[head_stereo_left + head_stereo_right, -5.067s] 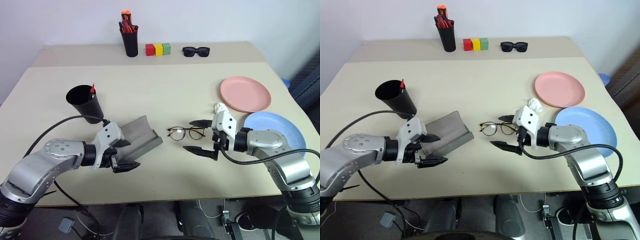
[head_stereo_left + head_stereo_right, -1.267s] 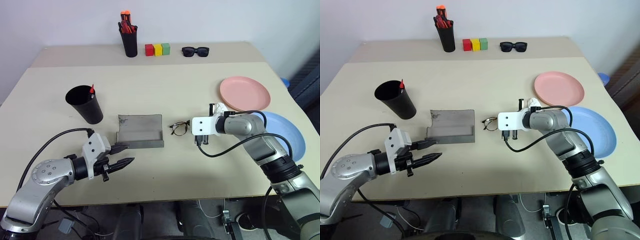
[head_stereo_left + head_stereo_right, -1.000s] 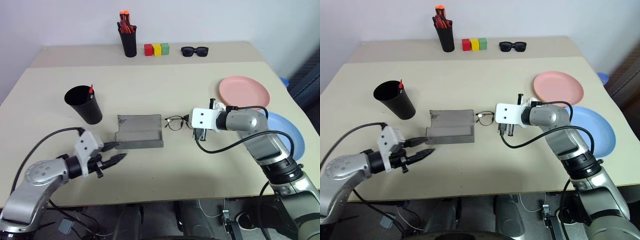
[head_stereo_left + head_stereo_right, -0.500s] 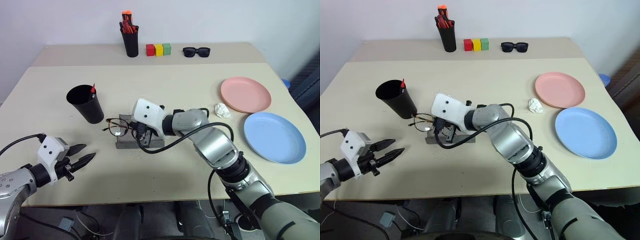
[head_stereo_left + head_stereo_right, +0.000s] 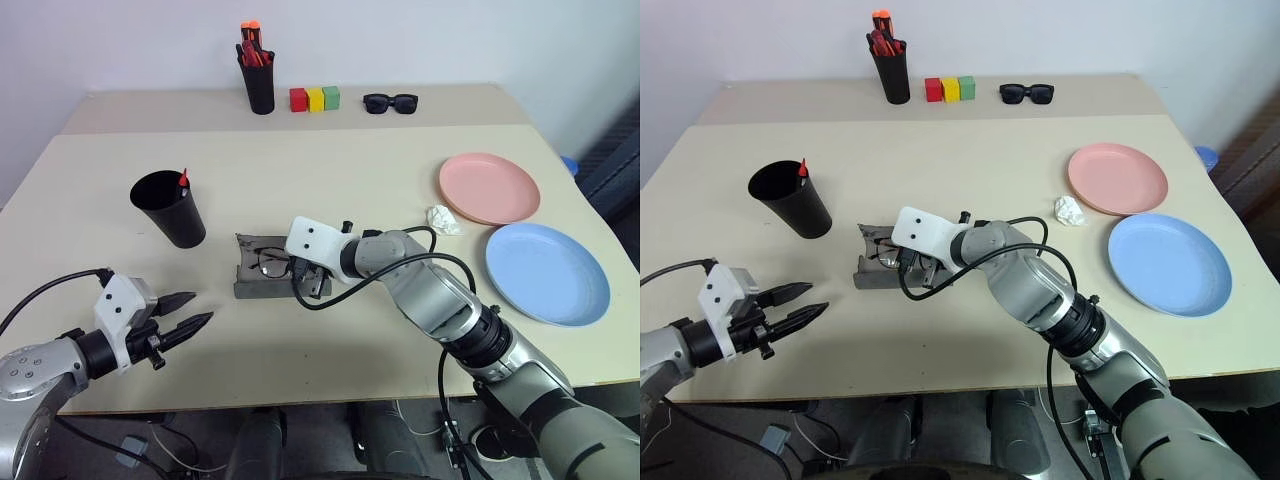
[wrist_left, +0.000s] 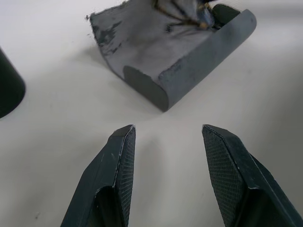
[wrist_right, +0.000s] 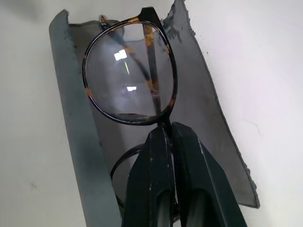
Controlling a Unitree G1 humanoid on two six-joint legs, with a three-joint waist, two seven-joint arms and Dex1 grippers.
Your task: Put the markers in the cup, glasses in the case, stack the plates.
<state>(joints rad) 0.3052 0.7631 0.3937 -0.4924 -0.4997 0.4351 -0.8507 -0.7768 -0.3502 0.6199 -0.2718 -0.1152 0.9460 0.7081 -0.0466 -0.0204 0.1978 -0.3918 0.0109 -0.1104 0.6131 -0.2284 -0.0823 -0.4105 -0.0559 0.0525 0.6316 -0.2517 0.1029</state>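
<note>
My right gripper (image 5: pixel 303 280) is shut on the bridge of the glasses (image 7: pixel 128 75), thin dark frames with clear lenses. It holds them over the open grey case (image 5: pixel 250 290), which lies at mid-table; I cannot tell whether they touch its lining. My left gripper (image 5: pixel 196 308) stands open and empty near the table's front left, a short way from the case's front wall (image 6: pixel 189 71). A red-tipped marker (image 5: pixel 184 180) stands in the black cup (image 5: pixel 168 210) left of the case. The pink plate (image 5: pixel 489 187) and the blue plate (image 5: pixel 546 273) lie side by side at the right.
At the back stand a black pen holder (image 5: pixel 260 80) with orange-red pens, three coloured blocks (image 5: pixel 316 98) and black sunglasses (image 5: pixel 391 101). A crumpled white scrap (image 5: pixel 441 220) lies beside the pink plate.
My right gripper has carried the glasses leftward from the bare table onto the case, first past its left end, then back over its middle. My left gripper has drawn away from the case's front edge.
</note>
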